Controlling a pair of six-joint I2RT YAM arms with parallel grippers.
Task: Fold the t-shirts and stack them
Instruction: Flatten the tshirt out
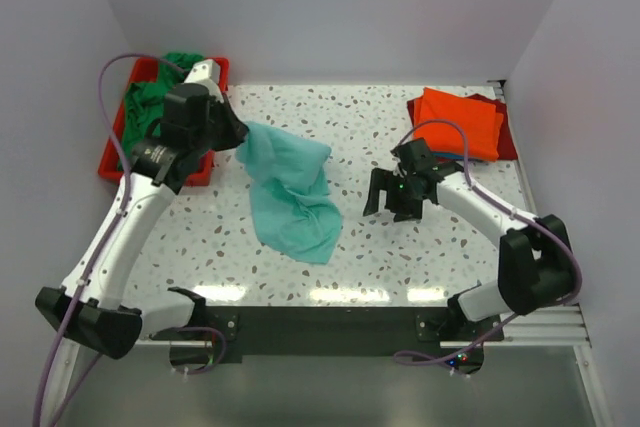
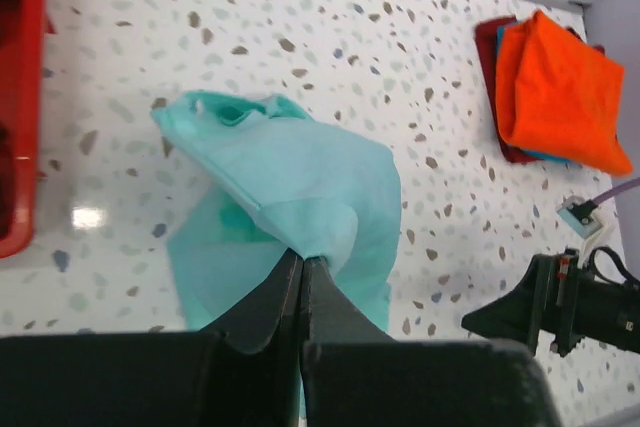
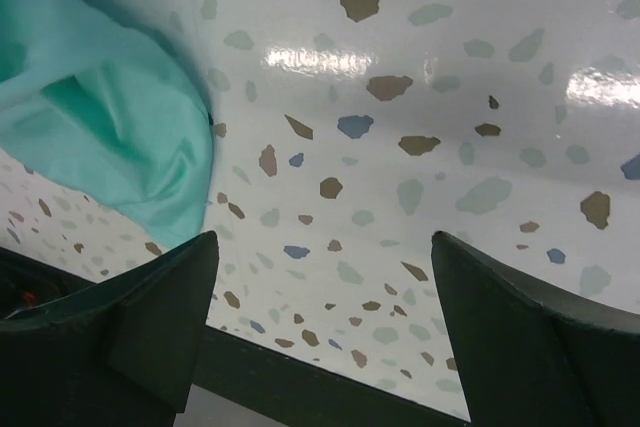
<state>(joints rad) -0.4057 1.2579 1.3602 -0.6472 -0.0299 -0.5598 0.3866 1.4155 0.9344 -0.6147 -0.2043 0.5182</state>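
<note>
Top view: teal t-shirt (image 1: 295, 197) pinched by left hand (image 1: 240, 137), rest trailed on worktop (image 1: 360, 107) beside right hand (image 1: 395, 209); folded orange t-shirt (image 1: 460, 122) seen beyond it.
Left wrist: fingers clamped on teal cloth.
Right wrist: hand spread wide, nothing held.

Top external view: fixed, high, behind both arm bases, looking steeply down over the whole white speckled terrazzo tabletop (image 1: 350, 117), with the far wall at frame top.

Left wrist view: raised, looking down past the left gripper (image 2: 302, 262) onto the crumpled light teal cloth t-shirt (image 2: 300, 177). The folded bright orange shirt (image 2: 560, 87) sits upper right.

Right wrist view: very low and near the tabletop, framed by the right gripper (image 3: 325, 239). The teal cloth fills the upper left.

All three views share that teal t-shirt.
</note>
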